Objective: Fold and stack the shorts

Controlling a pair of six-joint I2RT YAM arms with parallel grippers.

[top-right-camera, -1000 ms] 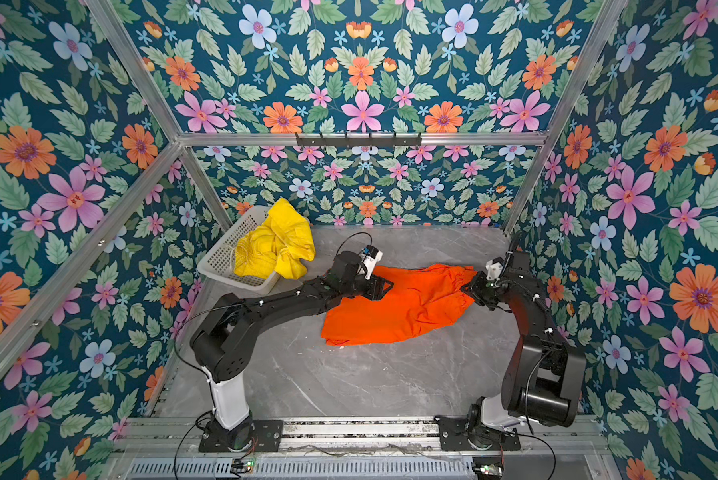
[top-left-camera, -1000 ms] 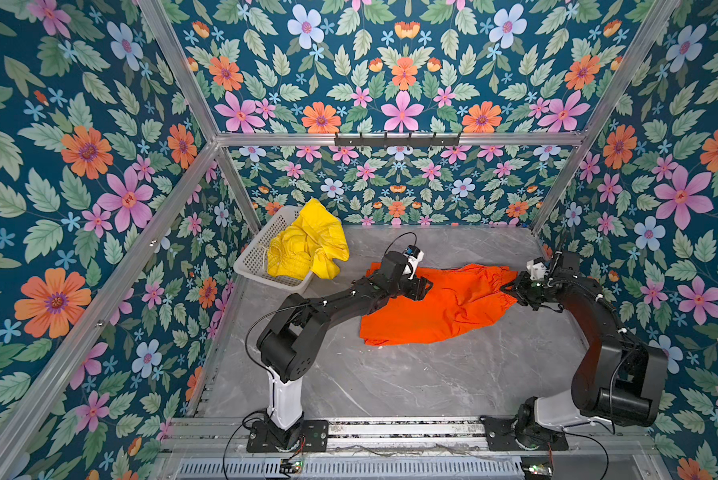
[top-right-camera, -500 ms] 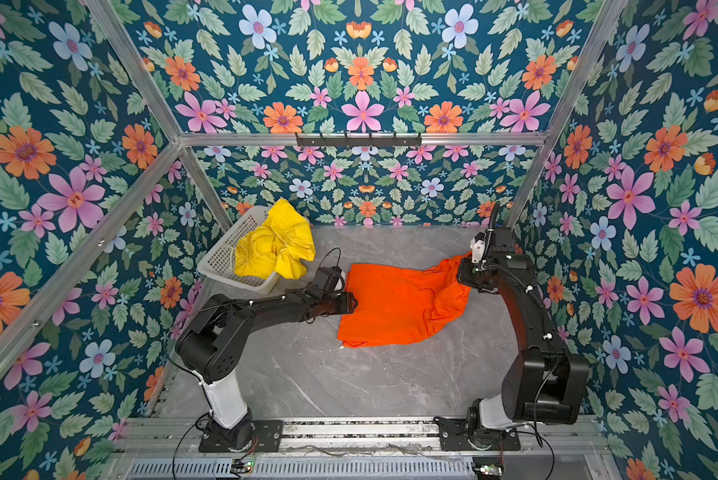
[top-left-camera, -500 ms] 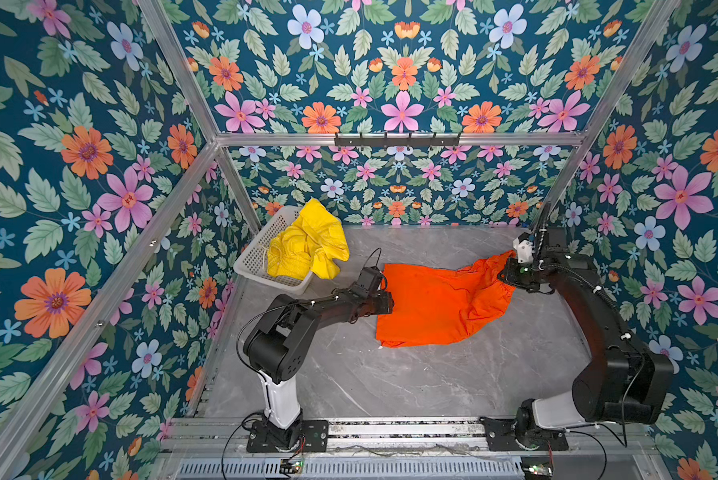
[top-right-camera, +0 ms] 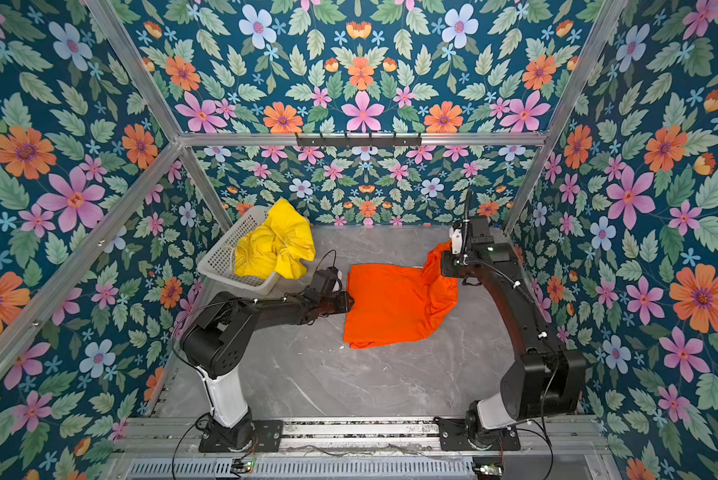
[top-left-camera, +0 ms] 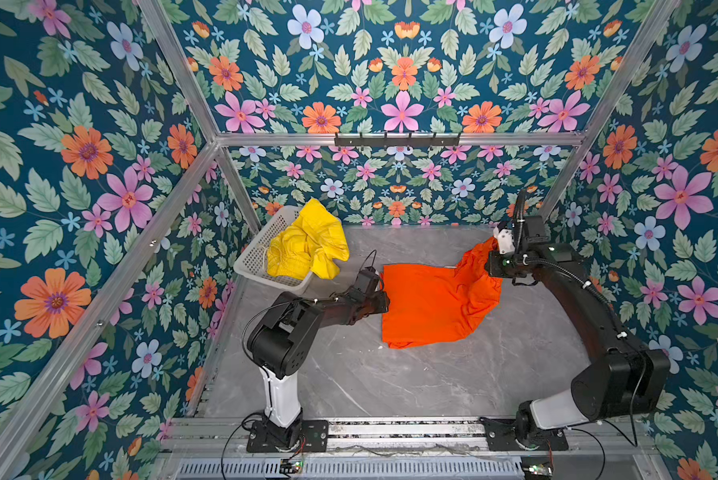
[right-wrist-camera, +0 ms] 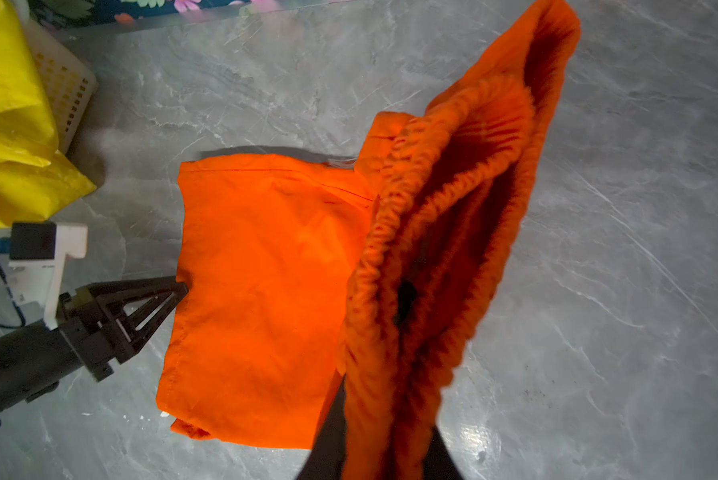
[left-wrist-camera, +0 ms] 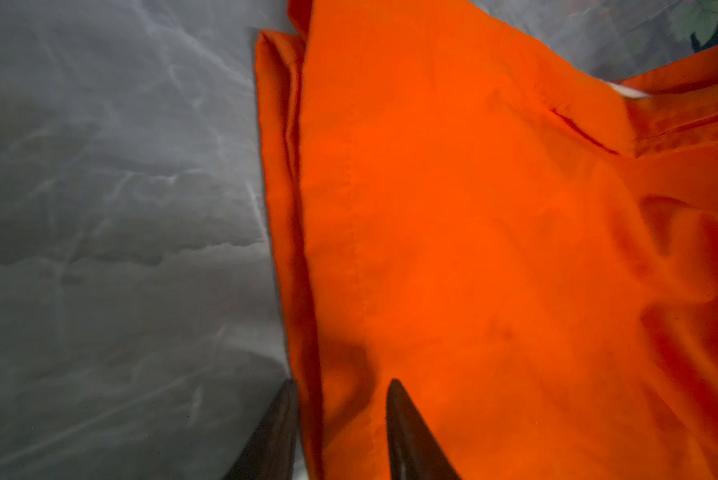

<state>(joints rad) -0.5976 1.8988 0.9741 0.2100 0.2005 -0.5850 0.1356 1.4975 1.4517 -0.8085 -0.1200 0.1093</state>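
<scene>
In both top views the orange shorts (top-left-camera: 428, 307) lie spread on the grey table (top-left-camera: 432, 382), near its middle. Their right end is lifted off the surface, where the right arm (top-left-camera: 577, 299) reaches in from the right. The left arm (top-left-camera: 332, 307) stretches low across the table, its tip at the left edge of the orange cloth (top-right-camera: 390, 303). The yellow shorts (top-left-camera: 307, 245) sit crumpled in the white basket (top-left-camera: 257, 253) at the far left corner, one fold hanging over the rim nearest the arms. They are well apart from the orange pair.

The left wrist view shows two dark fingertips (left-wrist-camera: 403, 415) standing either side of the folded hem of the orange shorts (left-wrist-camera: 473, 249) — one over the cloth, one at its edge beside the bare table (left-wrist-camera: 120, 208). A gap shows between them, and I cannot tell whether the left jaws pinch the hem.

In the right wrist view the right jaws are clenched on the gathered waistband (right-wrist-camera: 432, 208), which rises bunched from the flat part of the shorts (right-wrist-camera: 266, 291). The left jaws touch the hem on the far side — their grip is no clearer from here. The yellow shorts (right-wrist-camera: 12, 124) and basket (right-wrist-camera: 70, 95) show at one corner.
</scene>
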